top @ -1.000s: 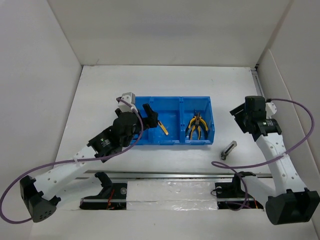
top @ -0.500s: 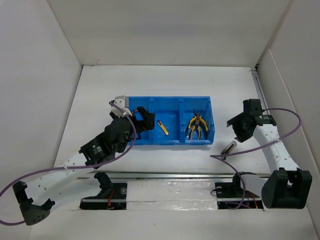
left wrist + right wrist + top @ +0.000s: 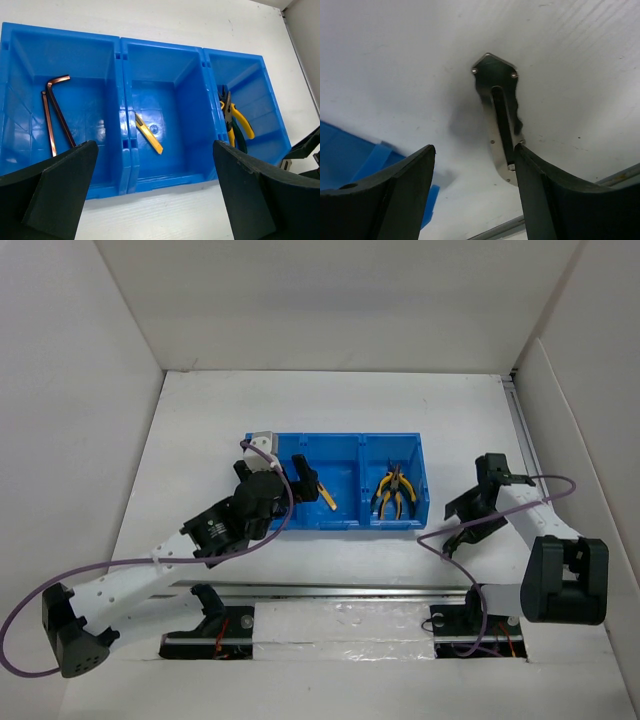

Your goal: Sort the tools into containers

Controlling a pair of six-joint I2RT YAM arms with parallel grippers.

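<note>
The small silver metal piece (image 3: 500, 125) is lying flat on the white table (image 3: 395, 60), just right of the blue tray (image 3: 120, 55). The right gripper (image 3: 472, 150) hangs over it, fingers spread, nothing pinched. The left gripper (image 3: 155, 150) is spread too, above the tray holding hex keys (image 3: 55, 115), a yellow stick (image 3: 148, 133) and pliers (image 3: 232, 120).

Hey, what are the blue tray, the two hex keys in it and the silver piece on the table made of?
The blue tray: likely moulded plastic, glossy, with soft highlights on its walls. The hex keys: probably steel, thin bent rods with a dark coppery sheen. The silver piece: looks like bare metal, dull grey shine, small rivets or screws at its end.
</note>
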